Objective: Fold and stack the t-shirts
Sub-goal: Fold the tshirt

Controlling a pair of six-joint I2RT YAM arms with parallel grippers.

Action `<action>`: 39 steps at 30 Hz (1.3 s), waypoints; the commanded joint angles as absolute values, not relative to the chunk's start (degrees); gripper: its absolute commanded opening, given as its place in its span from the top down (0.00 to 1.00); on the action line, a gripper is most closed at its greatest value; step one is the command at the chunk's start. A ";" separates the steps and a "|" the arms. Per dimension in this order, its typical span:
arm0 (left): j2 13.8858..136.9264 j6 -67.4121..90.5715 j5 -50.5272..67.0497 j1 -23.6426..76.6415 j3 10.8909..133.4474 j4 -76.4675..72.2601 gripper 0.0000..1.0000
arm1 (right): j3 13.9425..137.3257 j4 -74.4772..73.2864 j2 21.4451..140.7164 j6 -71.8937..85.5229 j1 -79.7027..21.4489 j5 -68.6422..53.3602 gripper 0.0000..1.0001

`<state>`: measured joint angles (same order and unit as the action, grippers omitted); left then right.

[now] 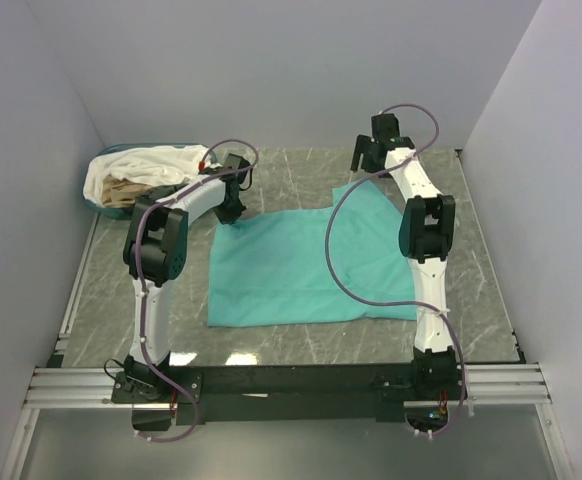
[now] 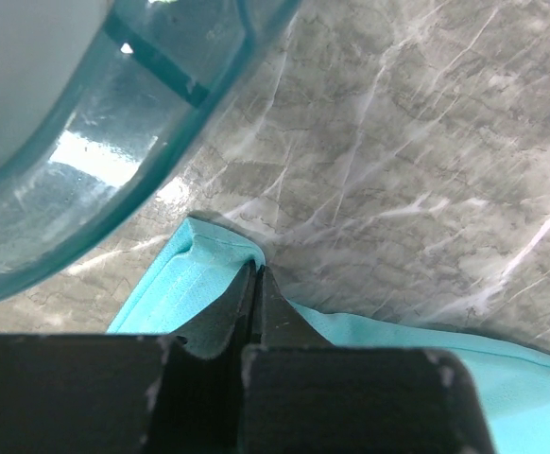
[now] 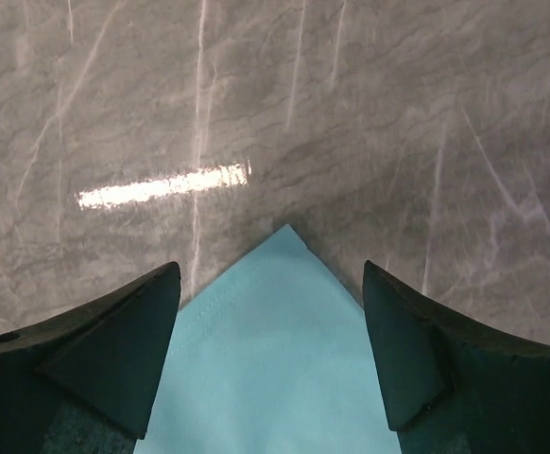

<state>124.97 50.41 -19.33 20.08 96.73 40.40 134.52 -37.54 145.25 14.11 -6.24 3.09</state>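
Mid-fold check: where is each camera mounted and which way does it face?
Top external: above and behind the bases, looking down on table, teal t-shirt, basket; left arm, right arm show.
Left wrist: down along shut left claw pinching a shirt corner beside the basket.
Right wrist: down between open right claw at another corner.
Shared: the teal t-shirt.

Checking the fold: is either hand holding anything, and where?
Left hand pinches the teal t-shirt near one corner; right hand open, holding nothing.

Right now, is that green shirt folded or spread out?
Spread: the teal t-shirt lies flat and wide across the table; hidden tucks, cannot tell.
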 commanded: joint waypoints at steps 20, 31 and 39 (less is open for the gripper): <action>122.43 48.69 -18.37 20.21 94.66 40.70 0.99 | 140.97 -53.34 150.03 13.45 -7.12 -1.58 0.24; 121.99 48.69 -18.46 20.21 94.04 40.60 0.99 | 139.04 -48.25 147.13 13.62 -7.21 -0.09 0.65; 121.55 48.69 -19.16 20.21 94.04 41.13 0.99 | 139.04 -49.04 147.31 14.33 -7.21 1.85 1.00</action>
<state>123.87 49.19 -19.29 20.08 94.98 39.46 138.63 -49.69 148.86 14.24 -6.79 0.69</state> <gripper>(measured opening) 0.013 0.008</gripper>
